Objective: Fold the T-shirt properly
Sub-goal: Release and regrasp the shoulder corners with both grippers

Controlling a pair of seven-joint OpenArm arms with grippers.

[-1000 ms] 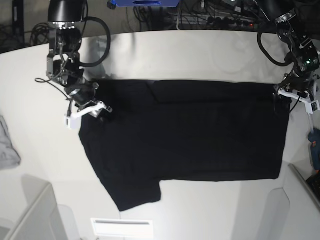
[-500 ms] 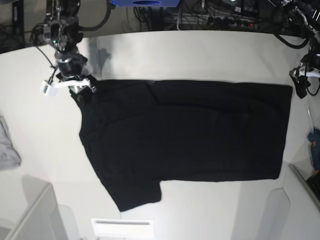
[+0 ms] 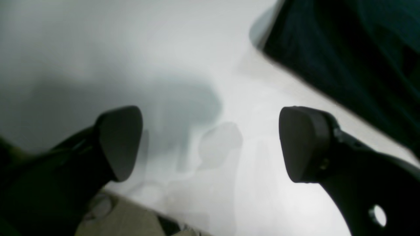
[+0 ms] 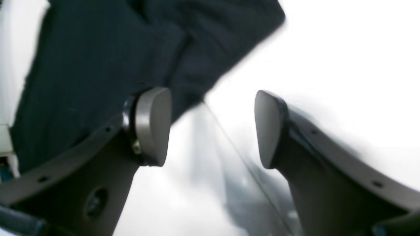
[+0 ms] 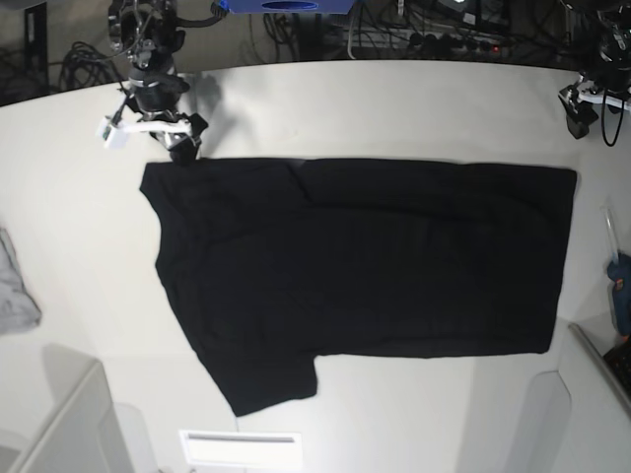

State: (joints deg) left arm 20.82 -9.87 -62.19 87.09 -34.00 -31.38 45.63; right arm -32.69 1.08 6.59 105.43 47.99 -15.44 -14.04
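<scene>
One white table (image 5: pixel 394 108), cables (image 5: pixel 414 34) behind

The pale grey tabletop (image 5: pixel 394 108) is brightly and evenly lit from above in the base view, with mild glare near the bottom edge and slight bowing at the corners. Little detail is shown within the large black cloth T-shirt (image 5: pixel 365 266). Both wrist views are blurred and overexposed; soft shadows are cast below the dark finger pads (image 3: pixel 121 141).
</scene>
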